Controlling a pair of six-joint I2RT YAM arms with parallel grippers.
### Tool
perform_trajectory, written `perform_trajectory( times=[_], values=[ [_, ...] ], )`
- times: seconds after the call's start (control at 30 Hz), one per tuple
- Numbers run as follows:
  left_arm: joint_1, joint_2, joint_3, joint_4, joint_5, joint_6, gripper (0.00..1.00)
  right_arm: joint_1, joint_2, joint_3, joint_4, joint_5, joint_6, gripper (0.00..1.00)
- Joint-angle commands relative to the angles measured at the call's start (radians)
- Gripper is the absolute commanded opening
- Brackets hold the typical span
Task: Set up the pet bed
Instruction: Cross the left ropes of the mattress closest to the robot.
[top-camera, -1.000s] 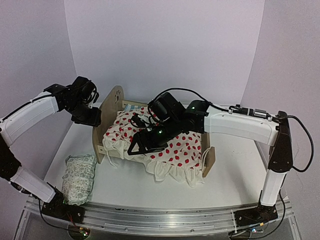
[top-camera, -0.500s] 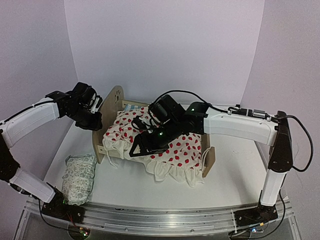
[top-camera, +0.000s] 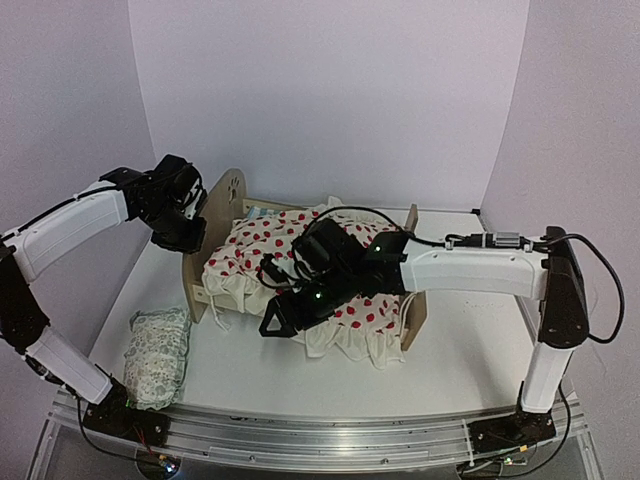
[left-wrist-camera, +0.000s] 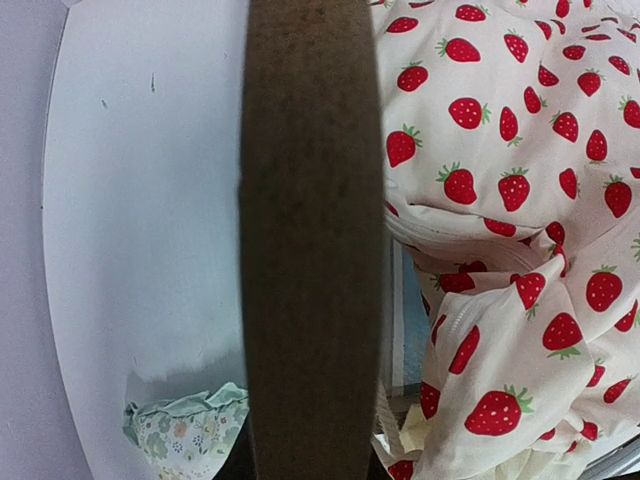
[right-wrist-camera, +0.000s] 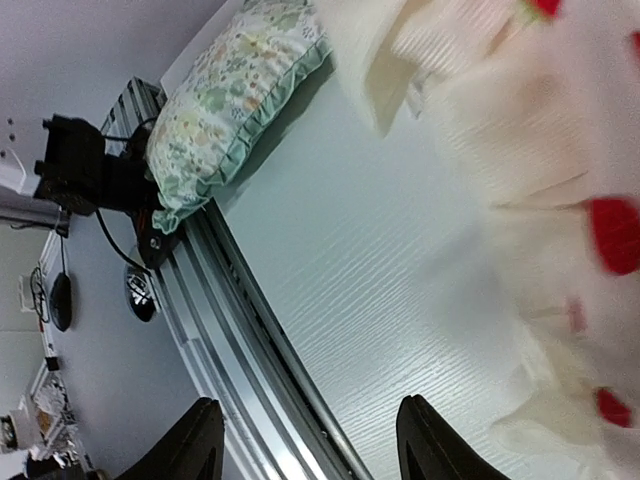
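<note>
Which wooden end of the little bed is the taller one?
The headboard, on the left in the overhead view: it rises to a rounded top with a paw-print cutout. The footboard, on the right, stands clearly lower.

The pet bed (top-camera: 224, 205), covered by a red-dotted blanket (top-camera: 252, 250), is met at its headboard by the left gripper (top-camera: 188, 238), while the right gripper (top-camera: 279, 321) is held at the blanket's near edge.

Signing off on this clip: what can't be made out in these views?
- Mattress: in the top view the blanket covers it; only a sliver shows in the left wrist view.
- Left pincer grip: the headboard edge fills the left wrist view, hiding the fingers.
- Right wrist view: blanket blurred, too close to the lens.
</note>
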Motion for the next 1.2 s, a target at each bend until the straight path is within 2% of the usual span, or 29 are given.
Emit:
perform_trajectory(
  times=[0.0, 0.2, 0.4, 0.63, 0.8, 1.17],
  values=[
    [0.010, 0.023, 0.128, -0.002, 0.125, -0.211, 0.00, 0.050, -0.082, -0.167, 0.269, 0.044, -0.101, 0.58],
    [0.010, 0.024, 0.142, -0.009, 0.125, -0.225, 0.00, 0.076, -0.066, -0.307, 0.520, 0.066, -0.148, 0.55],
    [0.010, 0.020, 0.136, -0.012, 0.137, -0.242, 0.00, 0.095, 0.026, -0.323, 0.711, 0.097, -0.173, 0.57],
    [0.010, 0.027, 0.144, -0.011, 0.144, -0.261, 0.00, 0.132, 0.188, -0.259, 0.855, 0.172, -0.181, 0.59],
    [0.010, 0.022, 0.117, -0.005, 0.199, -0.260, 0.00, 0.149, 0.280, -0.224, 0.949, 0.267, -0.231, 0.60],
    [0.010, -0.011, 0.105, -0.025, 0.257, -0.302, 0.00, 0.150, 0.515, -0.004, 0.993, 0.477, -0.382, 0.59]
  ],
)
